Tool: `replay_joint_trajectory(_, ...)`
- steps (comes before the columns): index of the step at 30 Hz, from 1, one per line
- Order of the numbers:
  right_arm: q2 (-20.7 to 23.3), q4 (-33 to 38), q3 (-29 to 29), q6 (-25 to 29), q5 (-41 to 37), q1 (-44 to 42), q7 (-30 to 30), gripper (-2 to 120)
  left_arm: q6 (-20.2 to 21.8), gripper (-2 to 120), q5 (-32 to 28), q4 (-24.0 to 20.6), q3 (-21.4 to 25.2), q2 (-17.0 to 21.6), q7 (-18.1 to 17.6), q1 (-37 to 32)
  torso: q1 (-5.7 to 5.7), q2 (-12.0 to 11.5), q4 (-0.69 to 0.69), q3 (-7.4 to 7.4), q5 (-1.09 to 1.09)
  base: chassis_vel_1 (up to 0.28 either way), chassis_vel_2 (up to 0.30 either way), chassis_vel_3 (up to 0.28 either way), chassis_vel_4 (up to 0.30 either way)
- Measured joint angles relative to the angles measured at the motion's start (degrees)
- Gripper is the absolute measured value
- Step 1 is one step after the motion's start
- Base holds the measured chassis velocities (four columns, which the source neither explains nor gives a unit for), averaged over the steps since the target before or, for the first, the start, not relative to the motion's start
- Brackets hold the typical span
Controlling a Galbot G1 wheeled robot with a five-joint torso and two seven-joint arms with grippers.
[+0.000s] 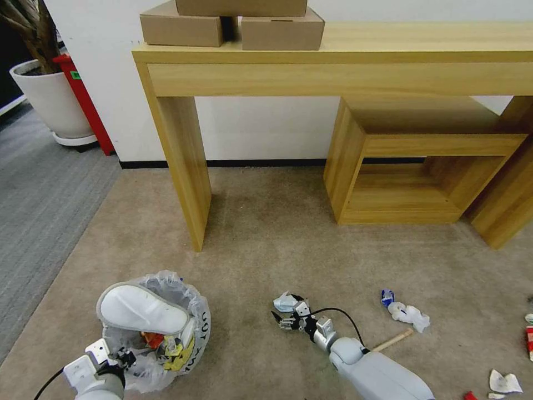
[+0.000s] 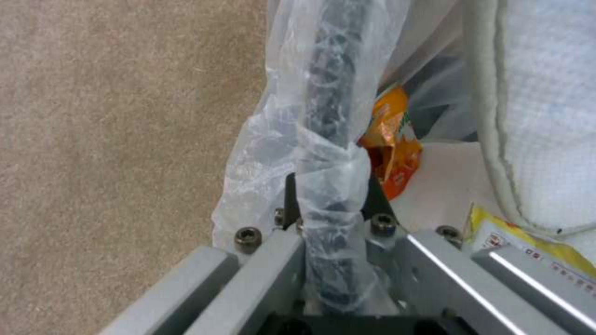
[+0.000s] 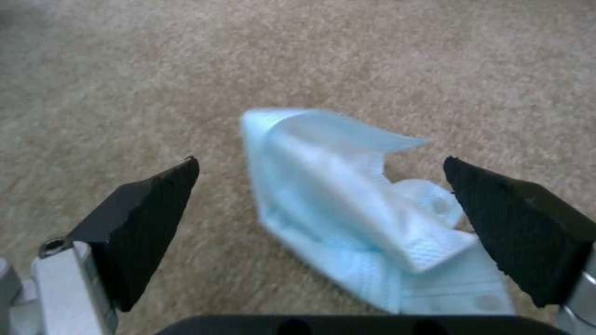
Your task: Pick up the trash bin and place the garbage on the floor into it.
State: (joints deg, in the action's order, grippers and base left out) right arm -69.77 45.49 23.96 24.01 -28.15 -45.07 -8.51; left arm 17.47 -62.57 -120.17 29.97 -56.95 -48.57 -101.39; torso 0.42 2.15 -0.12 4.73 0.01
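The left tool clamps the rim of the trash bin on the floor; the right tool, spread wide, straddles a crumpled blue face mask.

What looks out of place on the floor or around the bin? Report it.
The white fabric slipper lies across the mouth of the small black bag-lined trash bin, sticking out over the rim rather than down inside. The left pincer clamps the rim; the open right pincer straddles a crumpled pale-blue face mask.
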Motion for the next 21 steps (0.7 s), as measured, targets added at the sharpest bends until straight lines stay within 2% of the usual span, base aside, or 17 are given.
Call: replay_joint_trajectory(21,-3.6,-4.6,0.0,-1.6,0.1,1.6,4.3,100,-0.2,0,0.2,0.5,-0.3,0.4,0.4,0.2,0.00,0.0,-0.01,0.00,-0.01,0.000,0.000,0.000,0.000)
